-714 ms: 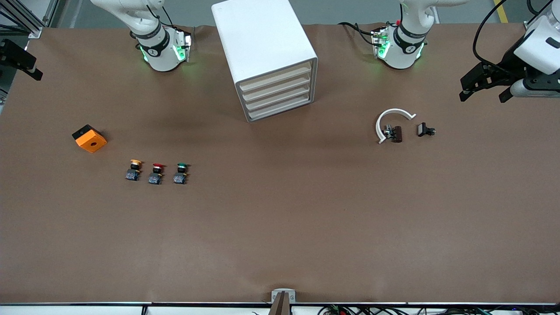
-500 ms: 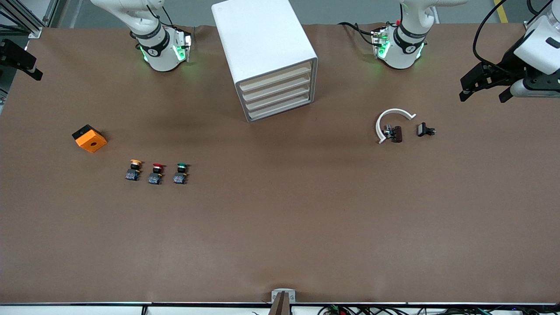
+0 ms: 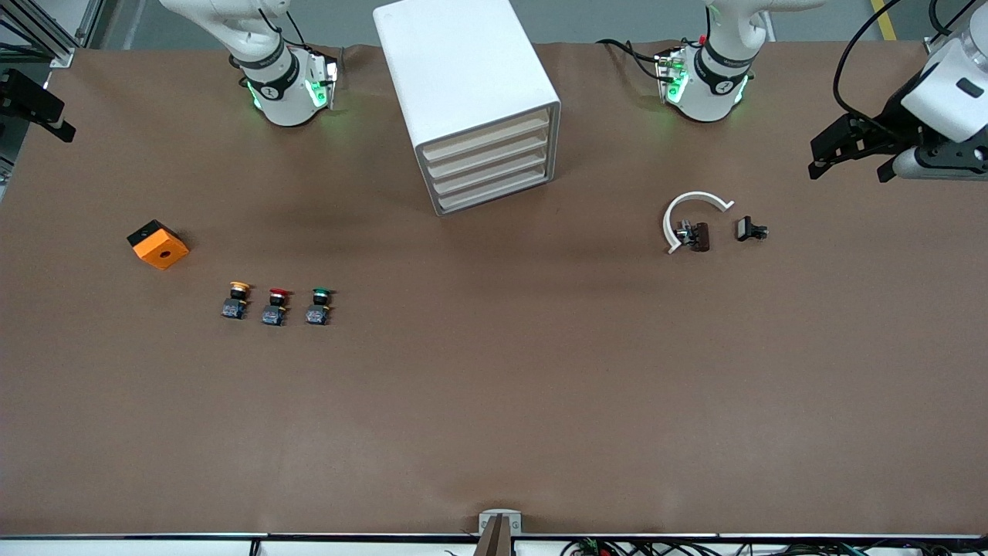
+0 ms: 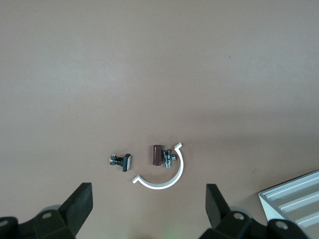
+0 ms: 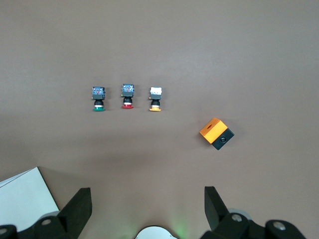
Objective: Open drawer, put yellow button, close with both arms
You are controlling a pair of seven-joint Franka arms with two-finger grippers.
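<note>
A big white cabinet (image 3: 463, 69) with rounded corners and smooth, glossy sides stands at twelve o'clock on the table (image 3: 494, 425), which is covered in matte brown sheet. Its front carries four shallow cream-faced drawers stacked one over another. The top drawer (image 3: 486, 137) sits flush with the other three and is shut.

The yellow button (image 3: 236, 300) stands at about nine o'clock from the table's middle. It has a round yellow-orange cap on a squarish black and blue-grey body. It is the end one of a short row nearest the right arm's end of the table, just beside a red button (image 3: 275, 306) and then a green button (image 3: 318, 305). The three stand apart. At ten o'clock from the yellow button lies an orange block (image 3: 158, 244) with a black side and a round hole in its top face.

At two o'clock from the table's middle lies a thin white curved clip (image 3: 679, 212), an open ring. A small brown piece (image 3: 701, 236) with a metal end rests in its mouth, and a small black piece (image 3: 747, 228) lies just beside it.

The left hand (image 4: 148, 188) hangs over the left arm's end of the table, its black fingers spread wide and holding nothing. The right hand (image 5: 145, 194) hangs over the right arm's end, its fingers likewise wide apart and empty.
</note>
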